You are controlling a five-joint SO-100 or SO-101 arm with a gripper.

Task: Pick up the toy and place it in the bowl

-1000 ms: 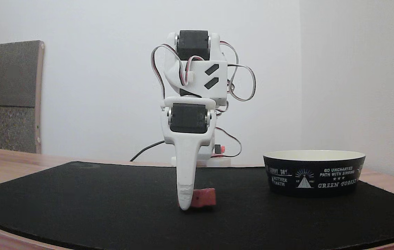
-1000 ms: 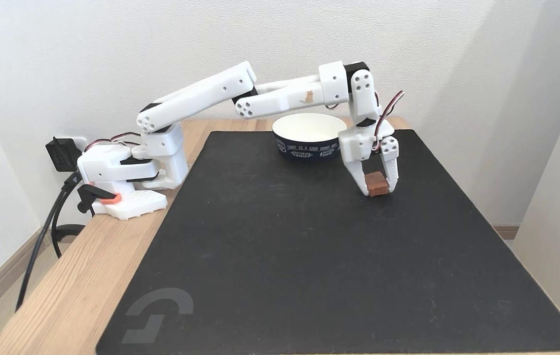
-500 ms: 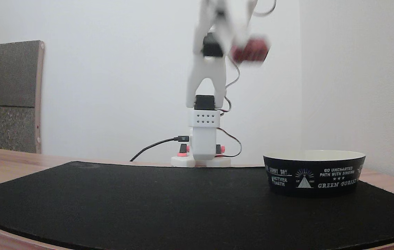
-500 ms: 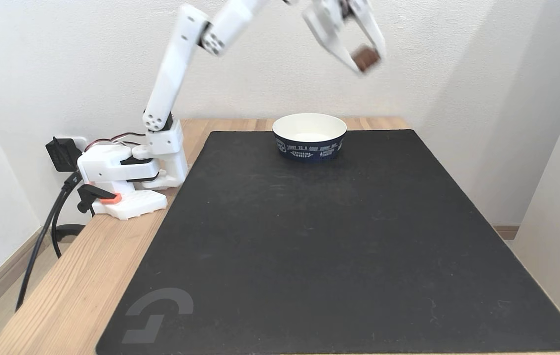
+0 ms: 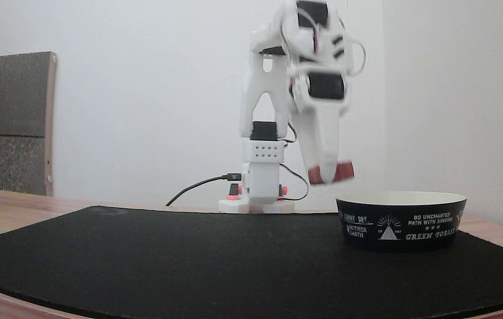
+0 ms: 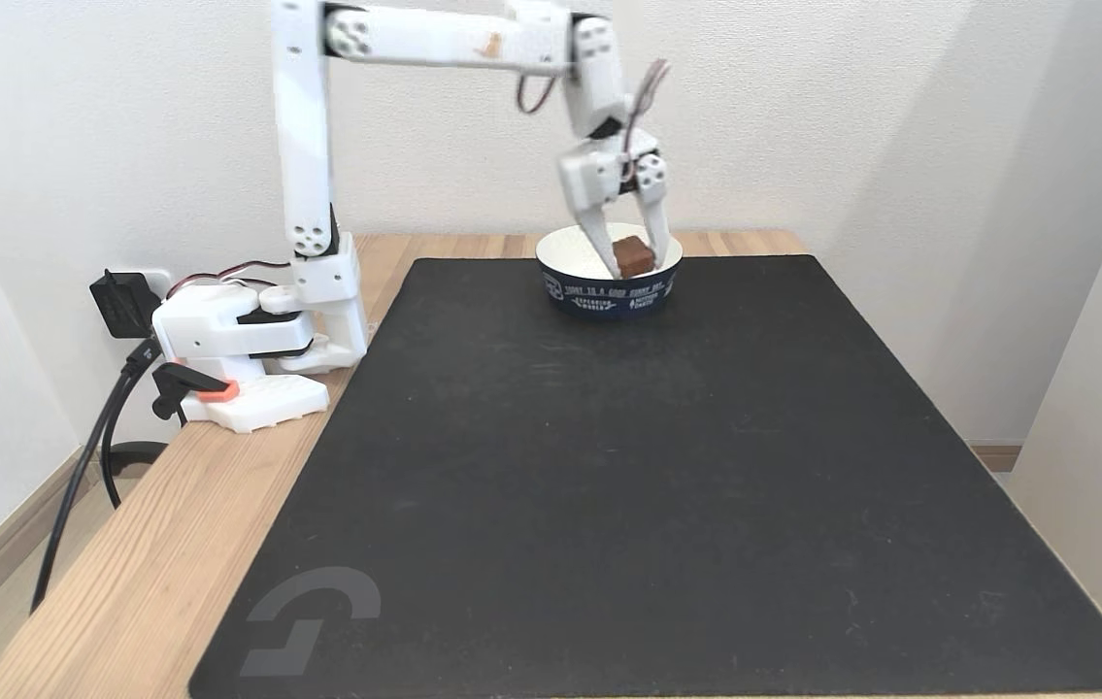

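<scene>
Presently the gripper [image 6: 630, 257] hangs fingers-down, jaws clenched on the toy [image 6: 633, 256], held clear above the bowl [image 6: 609, 292] at the mat's [image 6: 667, 466] far edge, apparently for a drop inside.

Bright, even indoor light; the moving arm [image 5: 313, 84] is motion-blurred.

One fixed view sits low at mat [image 5: 189, 257] level facing the arm; another looks down

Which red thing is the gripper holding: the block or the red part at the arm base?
The block, held between the gripper's fingers above the bowl; the red part sits on the table.
</scene>
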